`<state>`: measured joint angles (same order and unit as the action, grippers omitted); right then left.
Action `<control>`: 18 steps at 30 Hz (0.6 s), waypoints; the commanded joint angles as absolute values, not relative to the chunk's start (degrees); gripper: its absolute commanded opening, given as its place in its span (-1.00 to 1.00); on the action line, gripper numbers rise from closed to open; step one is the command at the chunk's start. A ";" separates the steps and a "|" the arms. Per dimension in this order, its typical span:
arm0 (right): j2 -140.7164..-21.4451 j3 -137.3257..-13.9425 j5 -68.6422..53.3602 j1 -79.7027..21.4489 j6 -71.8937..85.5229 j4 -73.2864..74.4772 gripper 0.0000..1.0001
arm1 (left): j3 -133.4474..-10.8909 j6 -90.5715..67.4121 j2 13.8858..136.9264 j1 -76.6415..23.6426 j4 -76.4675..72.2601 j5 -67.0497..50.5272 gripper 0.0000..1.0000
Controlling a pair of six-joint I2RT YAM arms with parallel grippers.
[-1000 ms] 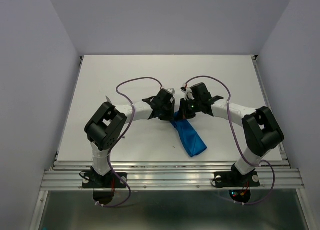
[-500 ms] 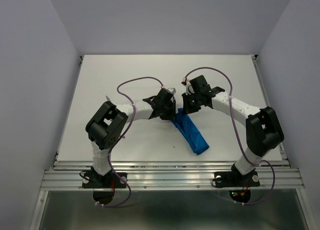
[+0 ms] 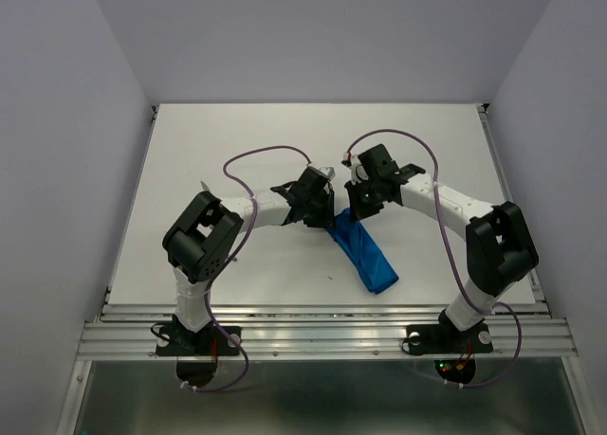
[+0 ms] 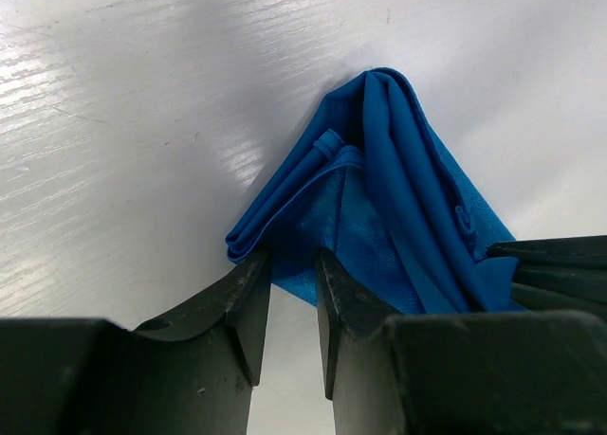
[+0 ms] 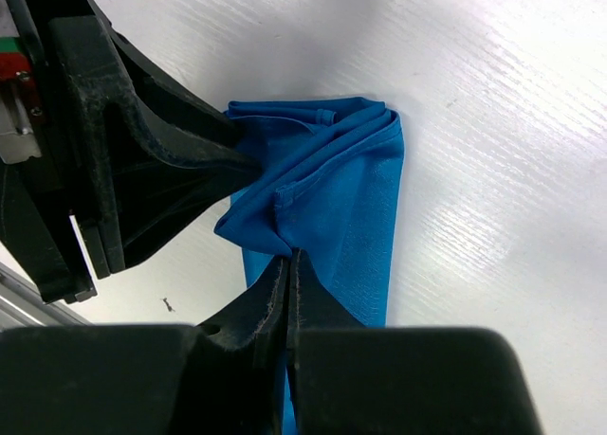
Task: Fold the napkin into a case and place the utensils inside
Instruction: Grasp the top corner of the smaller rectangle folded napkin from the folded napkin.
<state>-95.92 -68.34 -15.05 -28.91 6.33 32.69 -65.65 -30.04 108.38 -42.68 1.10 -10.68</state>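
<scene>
Scene: two robot arms meet over a white table [image 3: 237,141], their claws closing in on one end of a bright blue cloth packet.
The case [image 3: 363,255]: a narrow folded strip lying flat on the table, running in the overhead view from 11 o'clock, under the claws, down to 5 o'clock near the table's front edge.
Left gripper [image 3: 322,214]: at the 10 o'clock side of the strip's far end. In its own camera the left gripper [image 4: 285,274] has its jaws partly apart, astride the near corner of the cloth [image 4: 398,217], which fans out toward 12 and 1 o'clock. Whether it grips the fabric cannot be told.
Right gripper [image 3: 353,212]: at the 12 o'clock end of the strip, just beside the other claw.
Right gripper's hold: in its wrist view the right gripper [image 5: 289,264] is clenched tight, a raised crease of the case [image 5: 341,198] running straight into its tips from 12 o'clock.
Between the claws: the left claw's tips [image 5: 242,160] touch the cloth's edge at 10 o'clock from the right claw.
Cloth: bunched in ridges at the held end, smooth beyond.
</scene>
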 commanded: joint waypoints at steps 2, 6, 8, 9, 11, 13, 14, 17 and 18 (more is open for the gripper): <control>-96.85 -67.59 -11.17 -31.11 4.13 33.92 -0.99 | -66.09 -28.48 109.07 -43.07 4.48 -11.25 -0.27; -97.56 -67.24 -10.54 -31.82 4.30 32.96 -0.99 | -65.92 -28.04 108.55 -42.98 4.48 -12.04 -0.27; -97.91 -66.71 -10.28 -31.82 4.74 32.26 -0.99 | -65.92 -27.86 108.19 -43.07 4.48 -12.30 -0.27; -98.00 -66.36 -9.94 -31.82 5.62 31.12 -0.99 | -65.92 -27.69 107.76 -42.98 4.48 -12.65 -0.27; -98.09 -64.61 -8.79 -31.82 7.03 28.93 -0.99 | -65.92 -27.51 107.40 -42.98 4.39 -12.83 -0.27; -97.82 -63.03 -8.35 -31.82 9.30 26.99 -0.99 | -65.92 -27.25 106.97 -43.07 4.39 -12.83 -0.27; -97.65 -62.15 -8.61 -31.82 10.19 25.76 -0.99 | -65.92 -27.25 106.88 -42.98 4.57 -12.92 -0.27; -96.77 -58.02 -10.19 -31.82 14.05 20.23 -0.99 | -66.09 -26.90 106.87 -43.07 4.83 -13.01 -0.27; -96.07 -55.83 -10.63 -31.82 16.06 17.17 -0.99 | -66.09 -26.89 106.79 -42.98 4.83 -13.27 -0.27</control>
<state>-97.86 -60.36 -10.31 -31.68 10.09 25.71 -65.67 -28.69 108.38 -42.68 1.52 -12.69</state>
